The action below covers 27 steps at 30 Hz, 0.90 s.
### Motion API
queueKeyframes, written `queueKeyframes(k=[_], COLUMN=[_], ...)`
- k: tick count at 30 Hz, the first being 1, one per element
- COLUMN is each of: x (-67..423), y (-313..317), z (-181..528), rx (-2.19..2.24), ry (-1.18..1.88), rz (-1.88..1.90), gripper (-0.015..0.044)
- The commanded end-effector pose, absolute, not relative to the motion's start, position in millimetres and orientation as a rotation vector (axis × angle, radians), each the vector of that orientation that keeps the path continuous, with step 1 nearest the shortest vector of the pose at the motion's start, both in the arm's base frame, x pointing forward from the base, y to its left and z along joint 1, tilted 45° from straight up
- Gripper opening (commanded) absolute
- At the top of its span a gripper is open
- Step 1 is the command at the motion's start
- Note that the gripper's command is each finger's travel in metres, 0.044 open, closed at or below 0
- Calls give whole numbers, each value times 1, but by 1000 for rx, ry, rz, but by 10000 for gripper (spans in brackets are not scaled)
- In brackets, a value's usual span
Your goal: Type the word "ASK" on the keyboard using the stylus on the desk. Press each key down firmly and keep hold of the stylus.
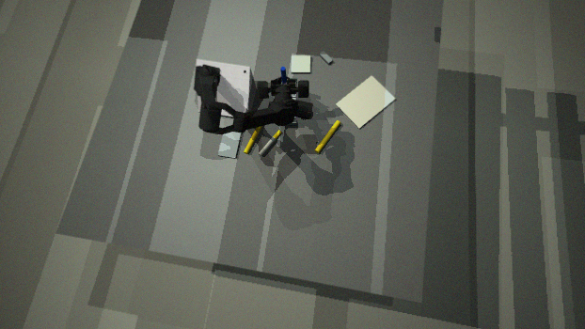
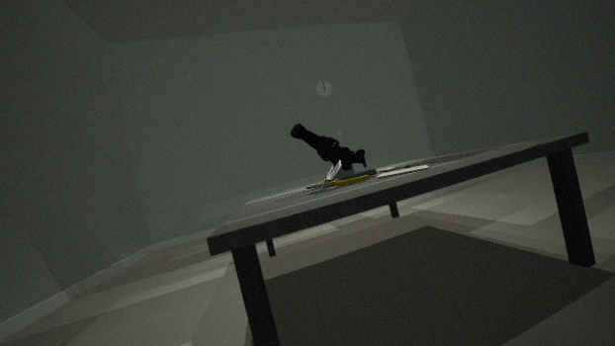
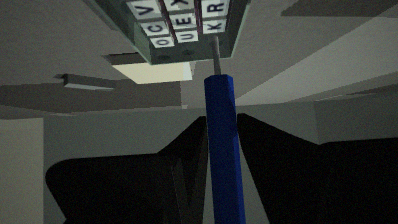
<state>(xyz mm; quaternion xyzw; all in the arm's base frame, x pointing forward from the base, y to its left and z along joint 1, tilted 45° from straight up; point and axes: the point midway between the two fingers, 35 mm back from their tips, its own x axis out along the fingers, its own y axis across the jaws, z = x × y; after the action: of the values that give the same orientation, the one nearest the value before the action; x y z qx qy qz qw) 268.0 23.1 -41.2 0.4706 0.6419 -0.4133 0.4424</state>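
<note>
The gripper [image 1: 283, 84] is closed narrowly on the blue stylus [image 3: 223, 150], which stands clamped between its fingers; in the wrist view the blue shaft runs up the middle of the picture and ends in a thin grey tip [image 3: 216, 55]. That tip points at the near edge of the keyboard [image 3: 150, 57], right by the key marked K [image 3: 214, 26]; whether it touches the key cannot be told. The keyboard's visible keys carry the letters V, C, O, E, U, X, R and K, and the rest of the board is cut off by the frame. In the top view the stylus [image 1: 283, 71] shows as one short blue stub sticking out of the gripper toward the far edge of the desk [image 1: 329, 244], and the keyboard itself is hidden beneath the arm [image 1: 245, 119]. There is one stylus and one arm. Three pen-like sticks lie just nearer than the arm: two all yellow [image 1: 252, 140] [image 1: 327, 136] and one grey with a yellow end [image 1: 269, 144]. Two pale square sheets lie on the desk, a small one [image 1: 300, 63] just beyond the gripper and a larger one [image 1: 365, 101] toward the right edge. One small grey block [image 1: 325, 57] lies beside the small sheet. A white plate [image 1: 232, 80] sits under the arm's base at the left, and a pale blue-grey card [image 1: 229, 145] lies just nearer than it. No container shows in any view.
</note>
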Motion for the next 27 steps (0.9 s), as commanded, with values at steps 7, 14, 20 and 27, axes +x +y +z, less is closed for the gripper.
queueKeyframes(k=[7, 14, 20, 27], x=[268, 268, 269, 269], y=[20, 18, 16, 16], z=[-44, -46, -48, -48], rx=[1162, 1162, 1162, 1162], ry=[1591, 1591, 1590, 1590], rz=[-1024, -1024, -1024, -1024], gripper=[81, 81, 81, 81])
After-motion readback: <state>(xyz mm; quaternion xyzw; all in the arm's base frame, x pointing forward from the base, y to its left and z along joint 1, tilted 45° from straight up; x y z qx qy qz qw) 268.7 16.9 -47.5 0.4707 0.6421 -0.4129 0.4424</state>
